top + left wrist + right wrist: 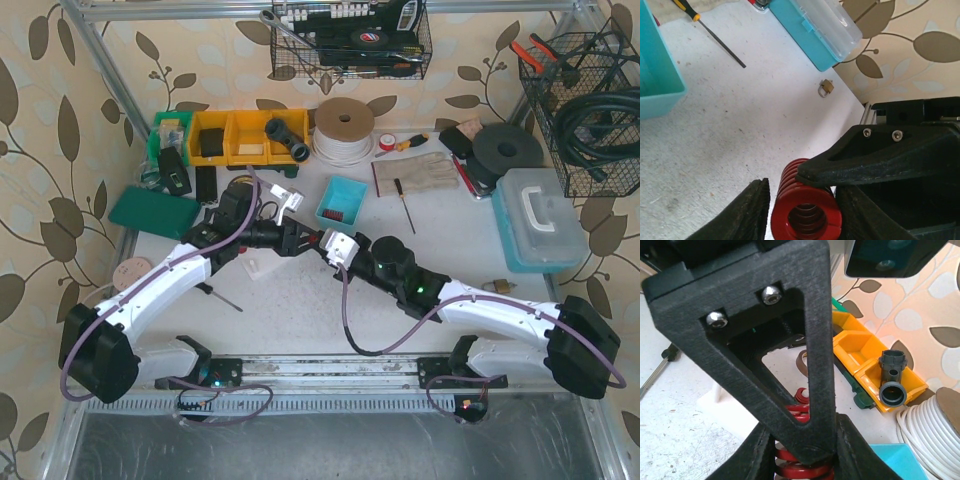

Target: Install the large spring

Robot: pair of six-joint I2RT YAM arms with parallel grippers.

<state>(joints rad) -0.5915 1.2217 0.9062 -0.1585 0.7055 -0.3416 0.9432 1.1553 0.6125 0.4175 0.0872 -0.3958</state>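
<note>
The red spring pointed its open end at my left wrist camera, its long axis running out along the fingers, just on my side of the teal bin. That bin held small red bits. Behind it, a yellow bin held a black pipe fitting. My right gripper was clamped on the spring. My left gripper straddled it, but I couldn't tell whether it was gripping.

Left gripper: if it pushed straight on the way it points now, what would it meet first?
Most likely the right gripper, nose to nose with it; its black finger lies across the red spring between the left gripper's fingers.
</note>
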